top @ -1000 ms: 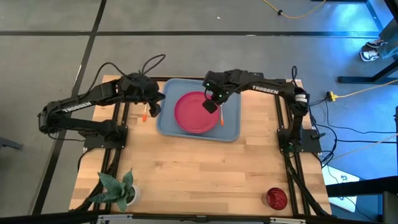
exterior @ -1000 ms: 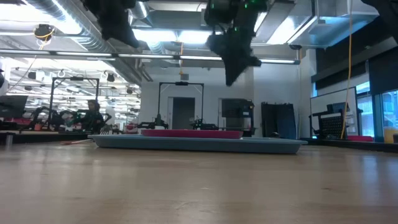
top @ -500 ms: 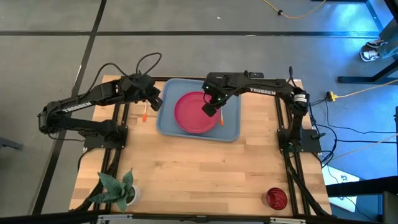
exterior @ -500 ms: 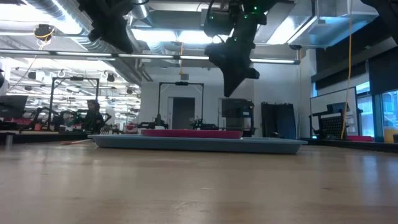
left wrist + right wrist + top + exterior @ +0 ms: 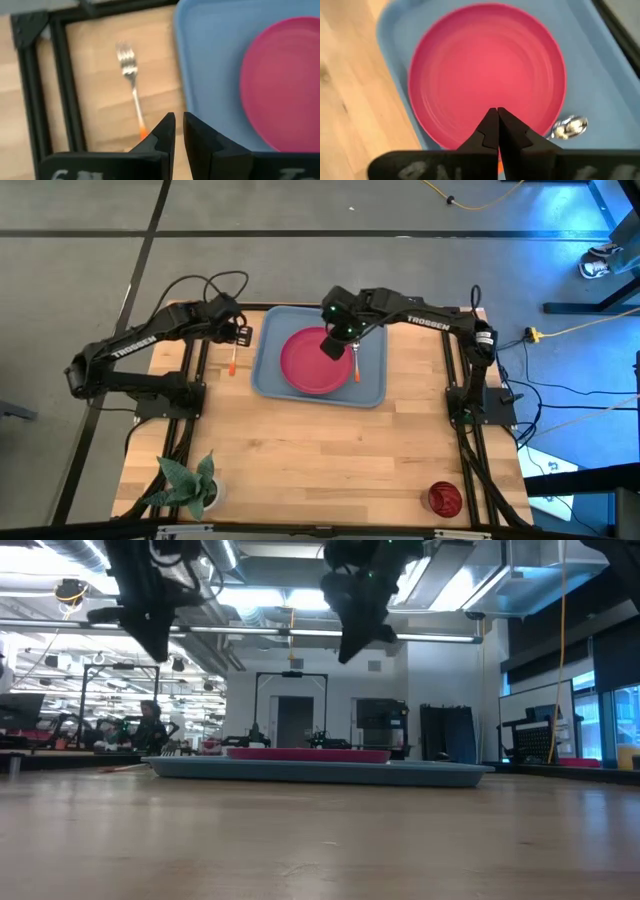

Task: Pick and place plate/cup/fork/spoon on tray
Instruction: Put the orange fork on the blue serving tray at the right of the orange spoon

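The pinkish-red plate (image 5: 312,363) lies flat on the light-blue tray (image 5: 268,376). The spoon (image 5: 356,366) lies on the tray at the plate's right, its bowl head (image 5: 567,126) showing in the right wrist view. On the bare table left of the tray lies the fork (image 5: 233,360), its prongs (image 5: 127,56) toward the far edge. My left gripper (image 5: 178,123) hovers above the fork's handle end, open by a narrow gap with nothing in it. Over the plate's right part hangs my right gripper (image 5: 497,114), shut and empty. The dark-red cup (image 5: 444,498) stands near the front right corner.
A white pot with a green plant (image 5: 190,485) stands at the table's near left corner. Black frame rails (image 5: 195,375) run along the table's left and right sides. Bare wood lies between the tray and the near edge.
My left gripper has swung away from the tray toward the table's left edge, sunk a little and rolled about its own axis, so it now hangs over the fork. My right gripper has shifted slightly left over the plate and risen a little, staying shut.
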You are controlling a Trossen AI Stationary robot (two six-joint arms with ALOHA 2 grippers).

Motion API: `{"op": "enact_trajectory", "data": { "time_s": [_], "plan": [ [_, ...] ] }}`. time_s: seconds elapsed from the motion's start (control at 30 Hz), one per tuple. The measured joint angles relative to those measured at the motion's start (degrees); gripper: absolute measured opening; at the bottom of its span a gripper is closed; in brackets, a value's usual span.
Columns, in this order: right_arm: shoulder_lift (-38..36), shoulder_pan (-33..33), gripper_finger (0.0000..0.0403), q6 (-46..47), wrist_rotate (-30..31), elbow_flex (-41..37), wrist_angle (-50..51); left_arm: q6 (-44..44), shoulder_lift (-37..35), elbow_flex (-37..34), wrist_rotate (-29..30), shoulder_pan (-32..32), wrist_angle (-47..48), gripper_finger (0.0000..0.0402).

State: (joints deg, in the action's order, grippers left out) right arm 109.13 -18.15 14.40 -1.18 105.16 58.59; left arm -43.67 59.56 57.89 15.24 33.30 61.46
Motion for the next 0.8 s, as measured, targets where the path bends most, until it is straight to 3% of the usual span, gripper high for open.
{"op": "enact_trajectory", "data": {
  "time_s": [0.17, 0.4, 0.8],
  "plan": [
    [0.0, 0.0, 0.0, -2.5, 0.0, 2.8, 0.1, -1.0, 2.4, 0.0, -0.8, 2.0, 2.9, 0.003],
    [0.0, 0.0, 0.0, -4.4, 0.0, 4.9, 0.0, 9.5, 5.2, 0.0, -0.9, 2.5, 2.0, 0.003],
    [0.0, 0.0, 0.0, -4.6, 0.1, 5.1, 0.0, 9.4, 9.0, 0.0, -0.9, 4.5, 2.4, 0.0005]
  ]
}}
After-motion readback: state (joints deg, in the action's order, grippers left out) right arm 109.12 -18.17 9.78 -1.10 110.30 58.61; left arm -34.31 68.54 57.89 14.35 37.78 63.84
